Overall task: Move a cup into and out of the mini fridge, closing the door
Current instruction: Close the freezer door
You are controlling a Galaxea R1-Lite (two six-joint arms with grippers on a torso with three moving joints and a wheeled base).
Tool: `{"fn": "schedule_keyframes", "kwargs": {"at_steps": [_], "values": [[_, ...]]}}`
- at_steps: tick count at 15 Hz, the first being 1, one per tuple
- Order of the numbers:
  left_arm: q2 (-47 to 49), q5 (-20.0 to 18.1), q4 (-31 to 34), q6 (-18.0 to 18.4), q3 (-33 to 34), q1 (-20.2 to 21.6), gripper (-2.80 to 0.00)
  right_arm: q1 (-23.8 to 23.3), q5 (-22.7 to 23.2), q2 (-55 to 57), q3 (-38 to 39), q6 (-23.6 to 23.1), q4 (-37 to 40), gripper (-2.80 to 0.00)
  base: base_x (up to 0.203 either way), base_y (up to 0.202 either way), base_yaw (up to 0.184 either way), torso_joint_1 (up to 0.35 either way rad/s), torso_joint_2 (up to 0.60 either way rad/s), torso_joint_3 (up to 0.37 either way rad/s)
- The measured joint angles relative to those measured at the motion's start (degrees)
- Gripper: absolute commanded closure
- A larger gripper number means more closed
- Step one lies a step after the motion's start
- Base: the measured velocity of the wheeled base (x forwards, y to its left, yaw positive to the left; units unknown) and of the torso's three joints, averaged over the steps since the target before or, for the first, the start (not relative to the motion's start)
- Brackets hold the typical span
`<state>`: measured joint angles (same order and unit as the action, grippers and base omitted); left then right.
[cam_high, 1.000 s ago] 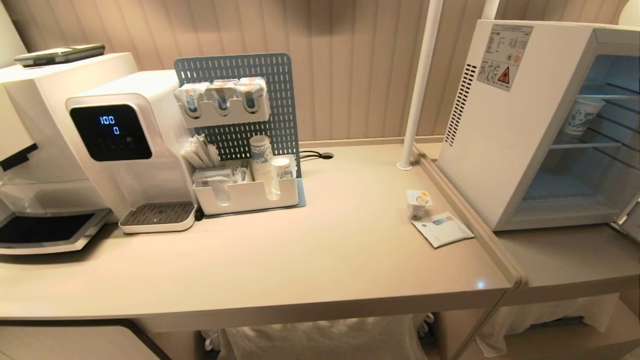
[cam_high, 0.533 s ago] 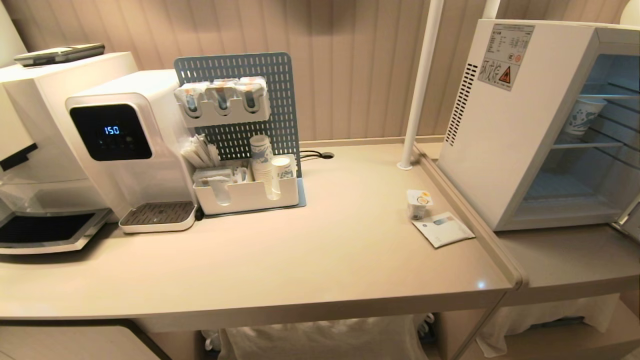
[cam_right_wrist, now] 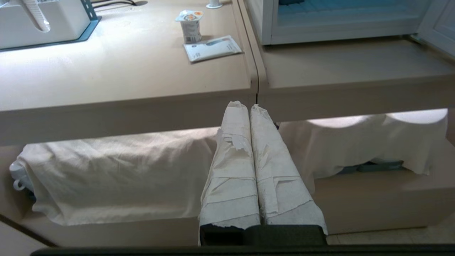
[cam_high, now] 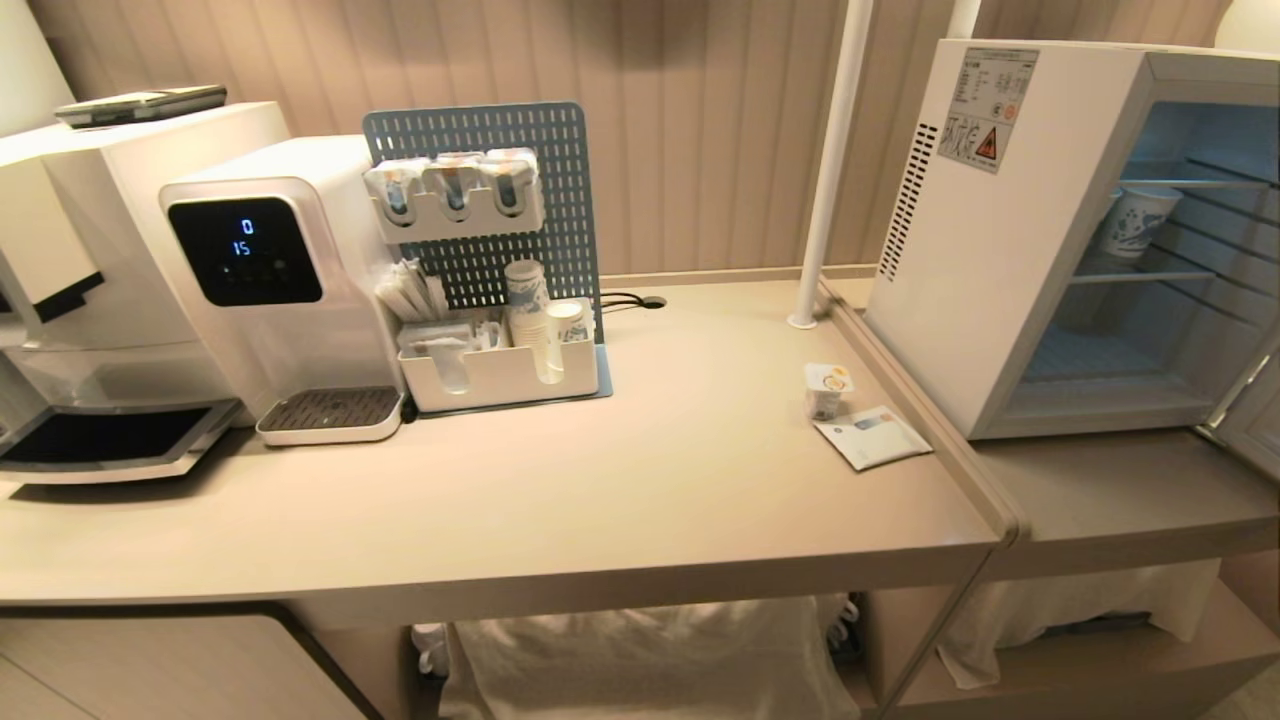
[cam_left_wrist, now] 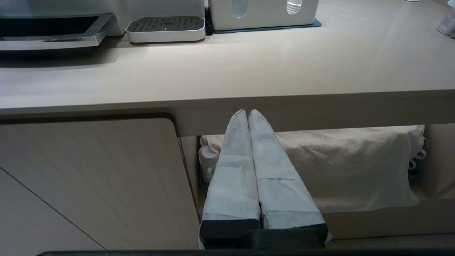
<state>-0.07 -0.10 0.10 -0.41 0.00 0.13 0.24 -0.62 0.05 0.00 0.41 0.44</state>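
A: Both grippers are below the tabletop edge. The right gripper (cam_right_wrist: 250, 106) is clenched on nothing, its wrapped fingers pressed together at the lower centre of its wrist view, pointing at the seam between the two tabletops. The left gripper (cam_left_wrist: 247, 112) is the same, empty and closed, facing the tabletop (cam_left_wrist: 227, 71) edge further left.

B: And the cup?

A: The cup (cam_high: 827, 389) stands upright right of centre in the head view, just beside a flat packet (cam_high: 873, 437) and close to the raised lip where the tabletops meet. The fridge (cam_high: 990, 230) fills the upper right, and its door (cam_high: 1250, 420) is swung open at the right edge.

B: So what could go wrong?

A: First, a gripper coming up from below could clip the tabletop edge, since both sit under it. Second, the right gripper must open before it reaches the cup; arriving closed, it would likely knock that squat, light thing over or push it against the lip.

B: The packet?

A: Near enough that a finger could catch it and drag it along. Inside the fridge, paper cups (cam_high: 1138, 222) already stand on the lower of the two shelves, so a careless placement could bump them. The door sits partly out of frame, so reaching it may prove awkward.
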Motion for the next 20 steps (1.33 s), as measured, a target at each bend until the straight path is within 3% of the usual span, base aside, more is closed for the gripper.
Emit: {"fn": "schedule_keyframes", "kwargs": {"at_steps": [12, 17, 20], "values": [[0.00, 0.00, 0.01, 0.01, 0.00, -0.02, 0.00, 0.00, 0.00, 0.05, 0.00, 0.05, 0.00, 0.00, -0.190, 0.000, 0.000, 0.002, 0.00, 0.002], [0.00, -0.01, -0.02, 0.23, 0.00, 0.07, 0.00, 0.00, 0.00, 0.05, 0.00, 0.02, -0.01, 0.00, -0.020, 0.000, 0.000, 0.000, 0.00, 0.001], [0.00, 0.00, 0.04, 0.34, 0.00, 0.02, 0.00, -0.01, -0.01, 0.05, 0.00, 0.05, 0.00, 0.00, -0.001, -0.155, 0.007, 0.004, 0.00, 0.002]]}}
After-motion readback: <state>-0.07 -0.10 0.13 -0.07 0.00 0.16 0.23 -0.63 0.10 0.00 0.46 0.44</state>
